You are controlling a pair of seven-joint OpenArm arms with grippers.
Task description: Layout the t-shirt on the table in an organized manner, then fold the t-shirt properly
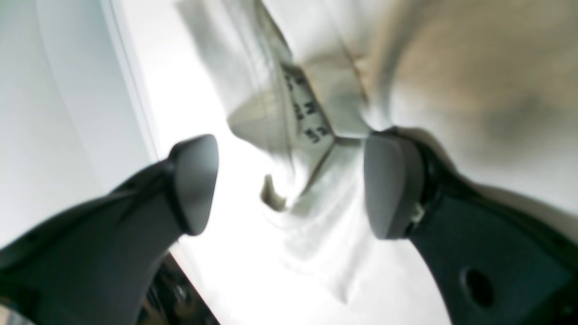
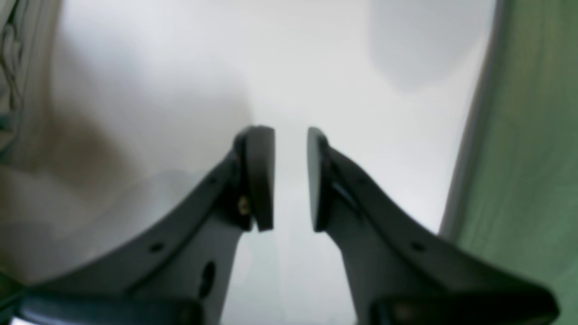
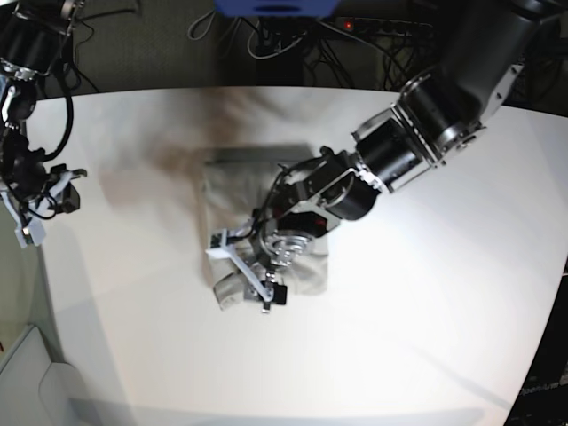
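Glossy white table (image 3: pixel 426 293), rounded edge. Soft grey-beige t-shirt (image 3: pixel 232 182) folded into compact rectangle mid-table. Left gripper (image 1: pixel 291 185) spread wide over rumpled cloth, gripping nothing. Right gripper (image 2: pixel 291 178) narrowly parted, empty, near table edge.

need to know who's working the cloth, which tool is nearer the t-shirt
Left. The left tool is right over the t-shirt, open above its near edge. The right tool sits apart by the table edge.
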